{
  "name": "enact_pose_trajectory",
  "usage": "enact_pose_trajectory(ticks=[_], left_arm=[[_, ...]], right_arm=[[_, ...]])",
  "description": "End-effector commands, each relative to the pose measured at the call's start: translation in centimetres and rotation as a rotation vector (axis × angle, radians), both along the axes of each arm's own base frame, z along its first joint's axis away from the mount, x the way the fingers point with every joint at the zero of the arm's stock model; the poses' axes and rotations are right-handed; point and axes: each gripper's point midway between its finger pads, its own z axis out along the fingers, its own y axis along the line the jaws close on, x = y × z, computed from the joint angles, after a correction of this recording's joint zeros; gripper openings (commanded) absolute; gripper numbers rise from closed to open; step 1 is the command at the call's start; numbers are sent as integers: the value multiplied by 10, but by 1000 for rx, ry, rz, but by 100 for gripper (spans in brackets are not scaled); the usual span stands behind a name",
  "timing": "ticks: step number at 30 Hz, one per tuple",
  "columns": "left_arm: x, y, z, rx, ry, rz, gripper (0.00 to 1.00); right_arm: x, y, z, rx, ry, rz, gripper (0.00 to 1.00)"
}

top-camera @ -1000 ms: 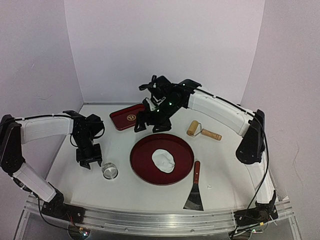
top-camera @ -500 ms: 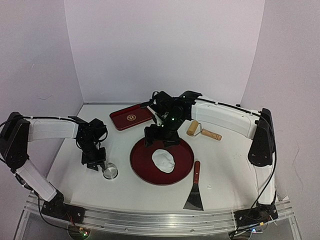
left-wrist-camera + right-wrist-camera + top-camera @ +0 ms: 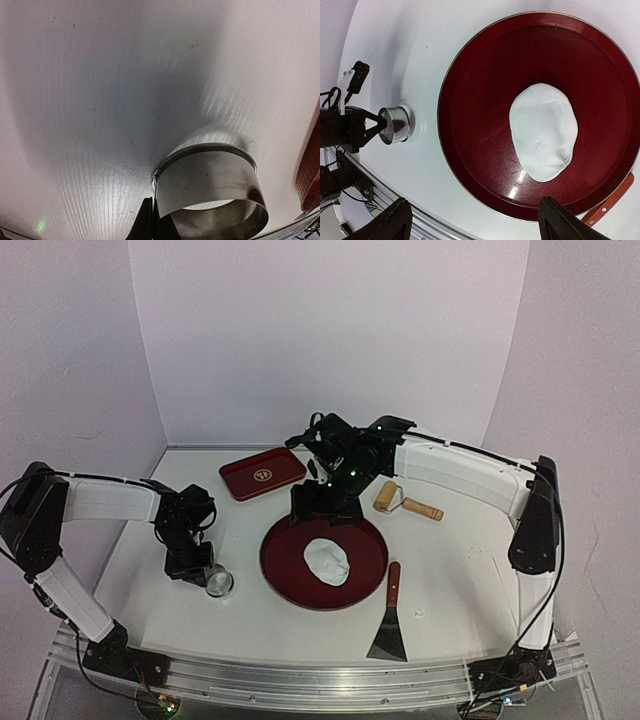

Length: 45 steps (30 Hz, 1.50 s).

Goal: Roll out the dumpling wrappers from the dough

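Note:
The dough is a flat, irregular white oval lying in the round red tray. The right wrist view shows the dough from above on the tray. My right gripper hangs open over the tray's far edge, and nothing is between its fingers. My left gripper is shut on the wall of the shiny metal ring cutter, left of the tray. In the left wrist view the gripper pinches the near left rim of the ring cutter. No dumpling wrappers are in view.
A rectangular red tray lies at the back. A wooden rolling pin lies right of the round tray. A spatula with a red-brown handle lies at the front right. Walls close in the table at the back and sides.
My left gripper slid right to the ring cutter and shut on its wall. My right arm came forward from the rectangular tray to the round tray's far edge, still open.

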Motion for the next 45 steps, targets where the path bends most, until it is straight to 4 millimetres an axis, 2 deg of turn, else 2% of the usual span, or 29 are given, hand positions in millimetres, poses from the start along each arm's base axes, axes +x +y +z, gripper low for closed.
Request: enact_pose_trajectory(ticks=[1,4,7,11,14,16,19,21,24,28,36,40,45], left_arm=[[10,-9,5,-33,-41,2,0],[21,-19,33,-94,-106,-6,0],[36,-41,76,-231,-212,-23,0],[52,-72,134,-435,-333,-50,0],[65,-90,175,-541,-400,-63,0],[72,-104,202,-631,-438,-85,0],[82,-126,244,-789,-502,-119,0],[85,-139,268,-890,-526,-144,0],[91,-152,291,-990,-544,-165,0],[93,-163,308,-1053,-543,-218,0],[91,-178,341,-1181,-561,-322,0],[91,-180,347,-1196,-564,-333,0],[92,-180,345,-1193,-559,-328,0]], right_arm=[[2,0,26,39,-60,7,88],[4,5,41,72,-77,11,88],[6,13,63,132,-99,24,88],[7,35,118,320,-158,60,86],[12,39,166,463,-222,50,78],[16,36,197,561,-265,38,70],[28,20,235,720,-299,-19,62],[38,7,244,843,-268,-65,58],[51,-14,262,993,-241,-113,56],[45,-6,257,1008,-175,-40,61],[37,16,241,1020,-49,59,58],[35,22,242,1034,-19,91,54],[32,24,243,1042,-5,107,46]])
